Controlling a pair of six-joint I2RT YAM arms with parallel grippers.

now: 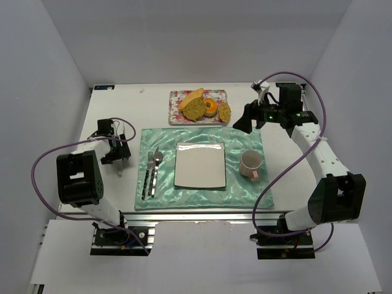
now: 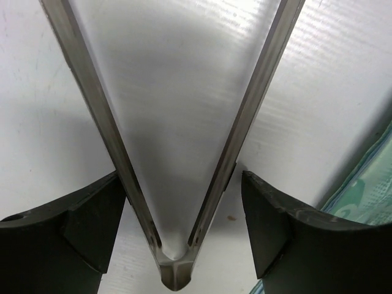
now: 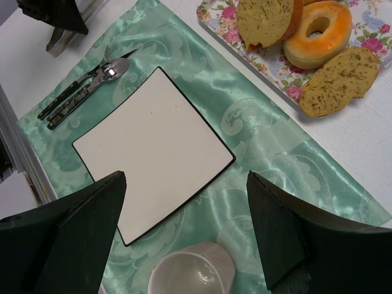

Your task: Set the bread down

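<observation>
The bread (image 1: 225, 111) is a small flat oval slice at the right end of the floral tray (image 1: 174, 116); it also shows in the right wrist view (image 3: 339, 81). My right gripper (image 1: 248, 122) hangs open and empty above the mat, near the tray's right end; in its own view (image 3: 186, 174) the jaws stand wide apart over the plate's corner and the cup. My left gripper (image 1: 116, 153) is low over the table left of the mat, open (image 2: 180, 177), its fingers on either side of the hinge end of metal tongs (image 2: 174, 269) lying on the table.
The tray also holds an olive-brown loaf piece (image 3: 266, 18) and an orange ring bun (image 3: 317, 26). On the green mat (image 1: 245, 190) lie a white square plate (image 1: 200, 164), a pink cup (image 1: 251, 164), and a fork and spoon (image 1: 152, 171).
</observation>
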